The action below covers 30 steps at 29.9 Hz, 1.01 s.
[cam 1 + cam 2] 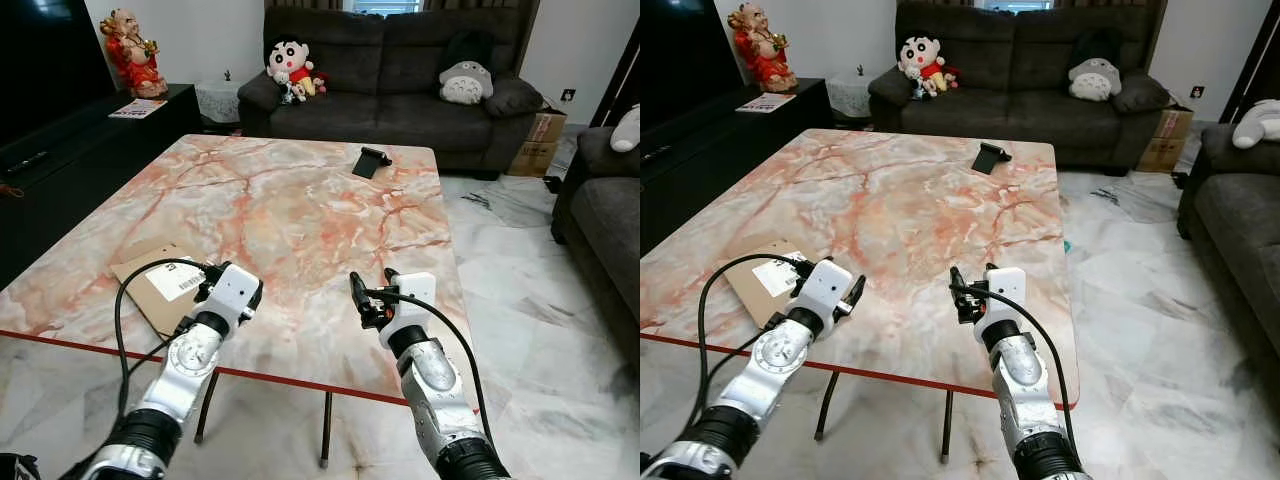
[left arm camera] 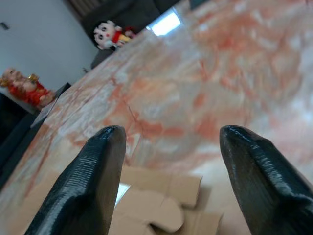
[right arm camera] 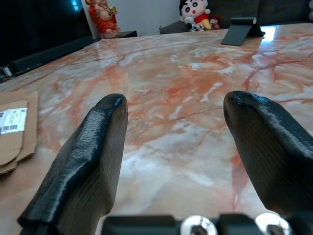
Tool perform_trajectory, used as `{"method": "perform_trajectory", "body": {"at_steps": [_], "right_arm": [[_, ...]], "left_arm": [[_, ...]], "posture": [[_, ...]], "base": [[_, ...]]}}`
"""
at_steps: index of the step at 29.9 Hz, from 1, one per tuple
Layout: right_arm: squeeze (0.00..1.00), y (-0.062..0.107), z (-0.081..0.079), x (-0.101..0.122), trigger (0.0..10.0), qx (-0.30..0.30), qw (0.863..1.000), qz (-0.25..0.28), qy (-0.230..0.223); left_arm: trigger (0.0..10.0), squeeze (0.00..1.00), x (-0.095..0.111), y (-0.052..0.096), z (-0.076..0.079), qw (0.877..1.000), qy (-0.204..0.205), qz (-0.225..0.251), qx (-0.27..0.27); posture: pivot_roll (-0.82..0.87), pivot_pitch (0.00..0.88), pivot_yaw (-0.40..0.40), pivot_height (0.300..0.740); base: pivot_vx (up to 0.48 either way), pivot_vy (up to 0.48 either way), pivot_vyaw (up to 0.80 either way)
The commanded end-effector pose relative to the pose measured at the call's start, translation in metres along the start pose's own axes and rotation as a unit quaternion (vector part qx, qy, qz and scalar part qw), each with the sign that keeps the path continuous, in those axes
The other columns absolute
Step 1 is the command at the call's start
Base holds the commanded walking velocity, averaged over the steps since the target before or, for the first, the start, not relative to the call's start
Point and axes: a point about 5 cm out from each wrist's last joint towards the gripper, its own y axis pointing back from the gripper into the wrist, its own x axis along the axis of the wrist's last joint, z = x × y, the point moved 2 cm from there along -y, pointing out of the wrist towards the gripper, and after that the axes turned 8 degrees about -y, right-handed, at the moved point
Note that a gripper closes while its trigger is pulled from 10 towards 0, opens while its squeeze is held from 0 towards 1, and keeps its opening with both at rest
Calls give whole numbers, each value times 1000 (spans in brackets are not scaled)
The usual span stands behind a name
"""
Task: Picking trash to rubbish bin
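A flat brown cardboard mailer (image 1: 155, 285) with a white label lies on the marble table (image 1: 300, 210), near its front left edge. My left gripper (image 1: 207, 283) hovers at the mailer's right edge, open and holding nothing. In the left wrist view the cardboard (image 2: 161, 205) lies just below the spread fingers (image 2: 93, 181). My right gripper (image 1: 372, 287) is open too and hangs over bare marble near the front edge, right of the middle. The right wrist view has the mailer (image 3: 14, 127) off to the side, well apart from that gripper (image 3: 177, 100).
A black phone stand (image 1: 371, 160) sits at the table's far right. Behind the table is a dark sofa (image 1: 400, 100) with plush toys. A black TV console (image 1: 90, 150) runs along the left. An armchair (image 1: 600, 210) and cardboard boxes (image 1: 540, 140) stand on the right, across open floor.
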Motion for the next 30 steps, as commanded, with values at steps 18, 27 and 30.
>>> {"method": "perform_trajectory", "body": {"at_steps": [18,27,30], "right_arm": [[0,-3,-5,0,10000,13,1000,-6,4],[0,-2,-5,-1,10000,14,1000,-9,4],[0,-2,-4,-1,10000,13,1000,-8,4]], "left_arm": [[10000,0,-27,24,14,990,-74,-30,-118],[10000,0,-38,27,13,985,-104,-66,-118],[10000,0,-41,27,13,983,-115,-75,-119]], "posture": [[155,0,6,740],[160,0,-2,740],[160,0,-2,740]], "base": [[0,0,0],[0,0,0],[0,0,0]]}}
